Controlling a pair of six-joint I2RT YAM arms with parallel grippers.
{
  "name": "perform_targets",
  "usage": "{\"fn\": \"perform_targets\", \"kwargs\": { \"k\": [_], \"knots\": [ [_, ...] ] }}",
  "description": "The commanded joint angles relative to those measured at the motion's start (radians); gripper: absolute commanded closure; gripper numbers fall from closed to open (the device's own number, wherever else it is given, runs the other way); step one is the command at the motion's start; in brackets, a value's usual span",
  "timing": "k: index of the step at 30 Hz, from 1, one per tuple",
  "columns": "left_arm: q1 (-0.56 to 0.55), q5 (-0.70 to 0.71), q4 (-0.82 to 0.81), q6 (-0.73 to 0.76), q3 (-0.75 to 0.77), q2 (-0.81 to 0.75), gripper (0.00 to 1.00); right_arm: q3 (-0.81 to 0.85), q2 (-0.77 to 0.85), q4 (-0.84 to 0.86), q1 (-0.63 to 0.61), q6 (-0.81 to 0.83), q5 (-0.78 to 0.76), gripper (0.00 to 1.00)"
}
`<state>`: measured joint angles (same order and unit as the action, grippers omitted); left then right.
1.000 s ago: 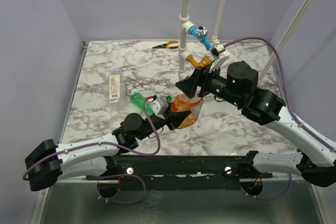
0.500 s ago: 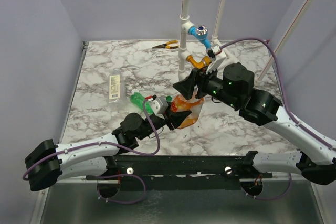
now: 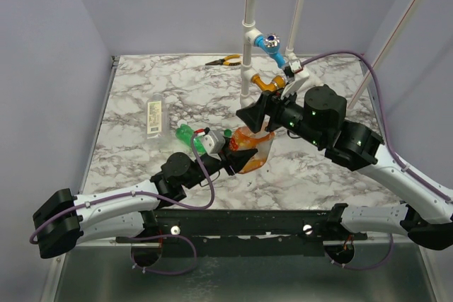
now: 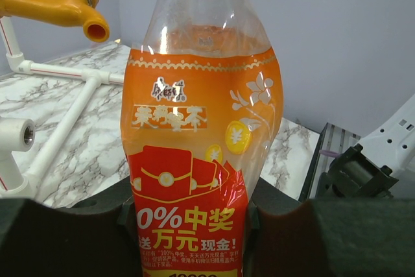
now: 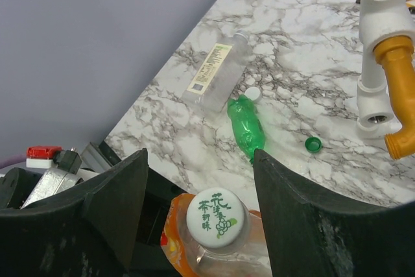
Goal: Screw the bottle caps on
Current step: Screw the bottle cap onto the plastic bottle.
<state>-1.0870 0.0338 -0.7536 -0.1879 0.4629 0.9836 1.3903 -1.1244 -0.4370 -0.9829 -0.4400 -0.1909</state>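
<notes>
My left gripper [image 4: 188, 228] is shut on the orange bottle [image 4: 194, 128] low on its labelled body and holds it upright [image 3: 252, 152]. A white cap with green print [image 5: 216, 218] sits on that bottle's neck. My right gripper [image 5: 200, 167] hangs open over it, one finger on each side and neither touching the cap. The green bottle [image 5: 248, 123] lies on the table with no cap on it. A loose green cap [image 5: 314, 143] lies to its right and a small white cap [image 5: 252, 94] at its far end. The clear bottle [image 5: 214, 72] lies beyond.
A white pipe frame [image 3: 248, 40] with a blue tap [image 3: 271, 46] and an orange tap [image 3: 267, 84] stands just behind the right gripper [image 3: 255, 114]. Pliers [image 3: 224, 61] lie at the back edge. The green bottle [image 3: 187, 134] and clear bottle [image 3: 153, 116] lie left of the left gripper [image 3: 236, 158].
The right arm swayed slightly left and back over the orange bottle. The left arm and the bottle stayed put.
</notes>
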Motion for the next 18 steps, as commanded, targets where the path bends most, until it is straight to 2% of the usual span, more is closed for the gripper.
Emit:
{"fn": "perform_targets", "kwargs": {
  "k": [1,18],
  "knots": [
    [-0.001,-0.014,-0.011,-0.014,-0.005,-0.008,1.00,0.036,0.009,0.010,-0.010,0.027,-0.020,0.31],
    [0.012,-0.013,-0.010,-0.029,-0.001,0.013,1.00,0.033,-0.006,0.002,-0.025,0.039,-0.017,0.31]
  ]
}}
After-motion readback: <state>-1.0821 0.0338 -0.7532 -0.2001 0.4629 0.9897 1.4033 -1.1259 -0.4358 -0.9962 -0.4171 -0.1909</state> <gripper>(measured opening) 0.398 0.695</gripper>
